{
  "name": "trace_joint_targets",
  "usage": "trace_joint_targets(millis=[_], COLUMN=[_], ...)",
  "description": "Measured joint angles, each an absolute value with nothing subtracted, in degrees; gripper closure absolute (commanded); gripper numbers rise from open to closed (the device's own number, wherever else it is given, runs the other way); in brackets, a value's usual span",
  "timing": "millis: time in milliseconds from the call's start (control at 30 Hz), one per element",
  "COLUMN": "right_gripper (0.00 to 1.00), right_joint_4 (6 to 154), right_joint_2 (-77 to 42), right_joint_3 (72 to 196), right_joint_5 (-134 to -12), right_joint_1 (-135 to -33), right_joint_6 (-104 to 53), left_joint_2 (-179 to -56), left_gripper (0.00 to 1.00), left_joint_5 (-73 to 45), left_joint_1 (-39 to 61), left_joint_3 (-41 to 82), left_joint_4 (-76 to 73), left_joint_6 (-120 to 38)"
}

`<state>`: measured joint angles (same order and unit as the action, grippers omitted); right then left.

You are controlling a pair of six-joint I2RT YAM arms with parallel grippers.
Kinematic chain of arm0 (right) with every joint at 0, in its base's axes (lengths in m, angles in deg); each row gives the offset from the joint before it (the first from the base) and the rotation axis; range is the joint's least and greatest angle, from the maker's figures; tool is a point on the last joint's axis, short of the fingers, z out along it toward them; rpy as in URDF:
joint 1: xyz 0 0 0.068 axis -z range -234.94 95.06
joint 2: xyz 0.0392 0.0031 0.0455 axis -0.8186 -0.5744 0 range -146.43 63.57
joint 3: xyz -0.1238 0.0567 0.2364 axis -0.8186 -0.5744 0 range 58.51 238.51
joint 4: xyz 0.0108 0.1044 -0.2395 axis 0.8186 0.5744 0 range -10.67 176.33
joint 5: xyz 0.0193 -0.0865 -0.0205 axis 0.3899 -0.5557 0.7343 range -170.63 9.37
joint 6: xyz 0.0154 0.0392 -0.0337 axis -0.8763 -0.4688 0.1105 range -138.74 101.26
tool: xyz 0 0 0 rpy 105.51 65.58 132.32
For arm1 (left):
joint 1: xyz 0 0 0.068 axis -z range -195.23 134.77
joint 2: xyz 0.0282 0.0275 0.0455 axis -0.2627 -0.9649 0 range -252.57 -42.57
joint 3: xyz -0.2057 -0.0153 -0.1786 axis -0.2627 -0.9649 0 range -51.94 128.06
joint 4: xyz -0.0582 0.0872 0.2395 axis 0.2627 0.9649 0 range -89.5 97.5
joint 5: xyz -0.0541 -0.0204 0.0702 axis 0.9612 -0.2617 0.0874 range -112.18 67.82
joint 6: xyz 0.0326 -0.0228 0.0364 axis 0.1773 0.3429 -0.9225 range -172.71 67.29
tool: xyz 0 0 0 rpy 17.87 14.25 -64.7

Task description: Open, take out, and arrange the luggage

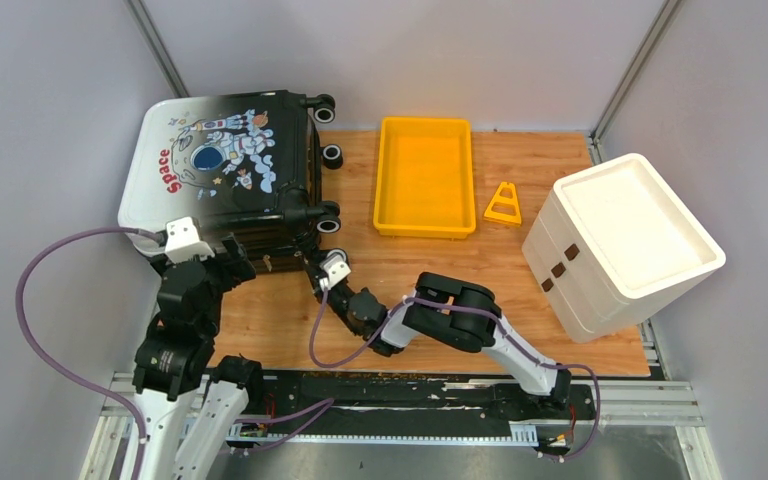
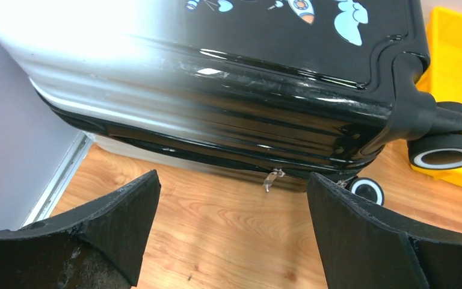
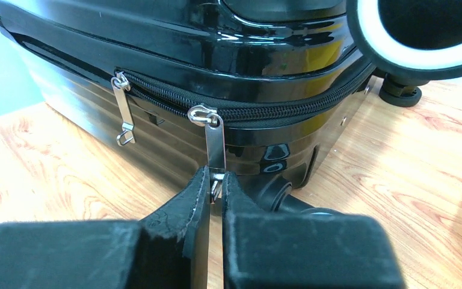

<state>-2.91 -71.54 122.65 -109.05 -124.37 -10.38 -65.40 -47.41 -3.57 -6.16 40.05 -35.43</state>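
One zipper pull [image 3: 215,147] on the far-left-corner luggage [image 1: 225,160] is pinched by the right gripper [image 3: 215,186]; the left gripper [image 2: 231,186] gapes empty. It should draw steadily along the seam.

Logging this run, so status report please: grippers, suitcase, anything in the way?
Right gripper shut on zipper pull. Left gripper open, empty. Luggage flat, lid closed. Nothing seen in the way.

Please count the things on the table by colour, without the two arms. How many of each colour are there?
Yellow: 2, the tray and the triangle.
White: 1, the drawer cabinet.
White-to-black: 1, the suitcase.
Total: 4.
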Motion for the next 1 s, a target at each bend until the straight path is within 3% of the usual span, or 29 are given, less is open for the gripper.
trace_joint_targets(millis=[100, 267, 600, 1000], right_gripper=[1.00, 1.00, 1.00, 1.00], right_joint_4=[-2.99, -3.41, -5.22, -5.25], right_joint_2=[-70.25, -67.28, -65.53, -63.89], right_joint_3=[120.99, 116.82, 113.23, 111.16], right_joint_5=[-108.05, -105.03, -96.49, -87.31], right_joint_1=[-123.87, -122.45, -119.15, -115.89], right_joint_6=[-11.05, -12.28, -13.00, -14.70], left_joint_2=[-65.95, -67.52, -82.73, -104.28], left_gripper=[0.05, 0.21, 0.09, 0.01], left_joint_5=[-45.40, -38.78, -17.27, -4.11], left_joint_1=[-3.57, -3.57, -1.03, 5.44], left_joint_3=[-6.57, -7.27, 0.46, 10.47], left_joint_4=[39.46, 36.99, 30.81, 37.30], left_joint_6=[-36.19, -39.91, -62.18, -93.76])
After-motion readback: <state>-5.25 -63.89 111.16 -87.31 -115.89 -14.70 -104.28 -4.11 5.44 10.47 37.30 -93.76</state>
